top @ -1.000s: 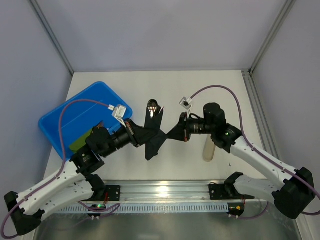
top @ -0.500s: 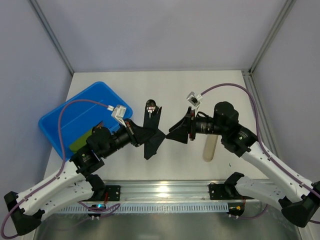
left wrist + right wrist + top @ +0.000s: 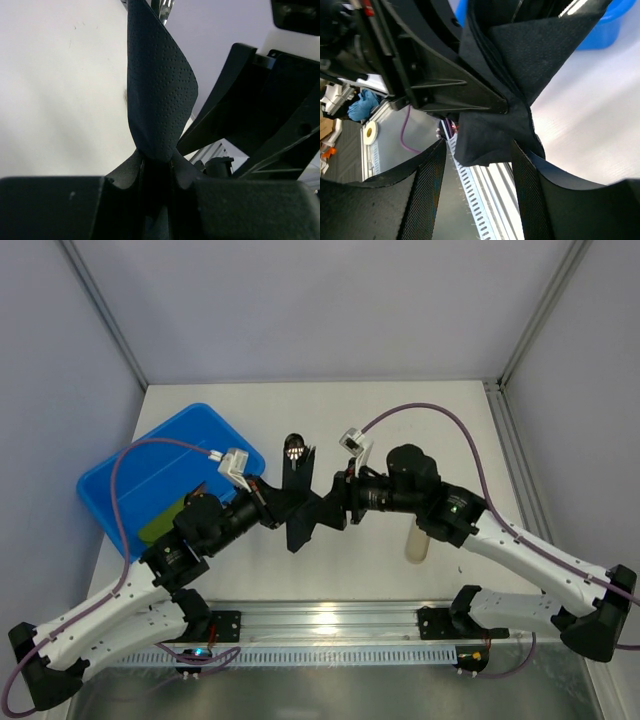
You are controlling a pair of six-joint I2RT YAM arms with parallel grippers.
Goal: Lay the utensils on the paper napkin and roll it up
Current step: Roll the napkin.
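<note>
Right, the pale, matte surface [image 3: 400,420] sits inside a plain booth: lilac-grey walls [image 3: 300,310] on three sides, with slim metal posts [image 3: 105,315] slanting up at the far corners. Along the near edge runs a metal rail [image 3: 330,620] where both arms are bolted.

Off to the left lies a blue tub [image 3: 150,470], turned at an angle, with something green [image 3: 165,525] showing in its near corner under the left arm. Over on the right, a beige cylinder [image 3: 417,540] lies on the surface just beside the right arm.

Now the middle, where the two arms meet. The left fingers [image 3: 135,167] are pinched tight on the paper napkin [image 3: 157,95], a dimpled black fold rising away from the wrist camera. At its far end the utensils [image 3: 294,448] poke out, a shiny glint pointing toward the back wall. How many pieces are wrapped in there, I cannot tell.

The right fingers [image 3: 427,195] stand apart, one mesh-faced pad on either side of a hanging corner of the napkin, not clamped on it. From overhead, the two sets of fingers are almost nose to nose across the black paper, near the centre of the surface and between the tub and the cylinder.
</note>
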